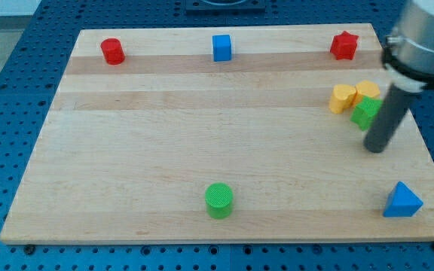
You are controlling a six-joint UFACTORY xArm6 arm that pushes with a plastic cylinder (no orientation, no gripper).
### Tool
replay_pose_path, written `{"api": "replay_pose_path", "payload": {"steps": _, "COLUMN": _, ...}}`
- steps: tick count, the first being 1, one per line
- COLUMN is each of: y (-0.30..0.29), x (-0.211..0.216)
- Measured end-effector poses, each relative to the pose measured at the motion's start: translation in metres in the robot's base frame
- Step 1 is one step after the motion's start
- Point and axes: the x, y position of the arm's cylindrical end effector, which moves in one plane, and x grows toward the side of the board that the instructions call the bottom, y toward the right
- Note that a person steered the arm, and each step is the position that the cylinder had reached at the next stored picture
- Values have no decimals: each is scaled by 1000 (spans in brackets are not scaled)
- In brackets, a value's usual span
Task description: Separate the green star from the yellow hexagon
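The green star lies near the view's right edge of the wooden board, partly hidden behind my rod. It touches two yellow blocks above it: a yellow block on the left and a yellow hexagon on the right. My tip rests on the board just below and slightly right of the green star, close to it.
A red cylinder sits at the top left, a blue cube at the top middle, a red star at the top right. A green cylinder is at the bottom middle, a blue triangle at the bottom right.
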Motion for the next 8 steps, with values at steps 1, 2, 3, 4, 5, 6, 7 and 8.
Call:
{"api": "replay_pose_path", "payload": {"steps": 1, "y": 18, "x": 0}}
{"api": "replay_pose_path", "payload": {"steps": 2, "y": 18, "x": -14}}
{"api": "replay_pose_path", "payload": {"steps": 3, "y": 16, "x": -52}}
{"api": "replay_pose_path", "payload": {"steps": 4, "y": 16, "x": -54}}
{"api": "replay_pose_path", "payload": {"steps": 5, "y": 9, "x": -64}}
{"api": "replay_pose_path", "payload": {"steps": 6, "y": -17, "x": -67}}
{"api": "replay_pose_path", "payload": {"steps": 7, "y": -44, "x": -67}}
{"api": "replay_pose_path", "payload": {"steps": 8, "y": -71, "x": -63}}
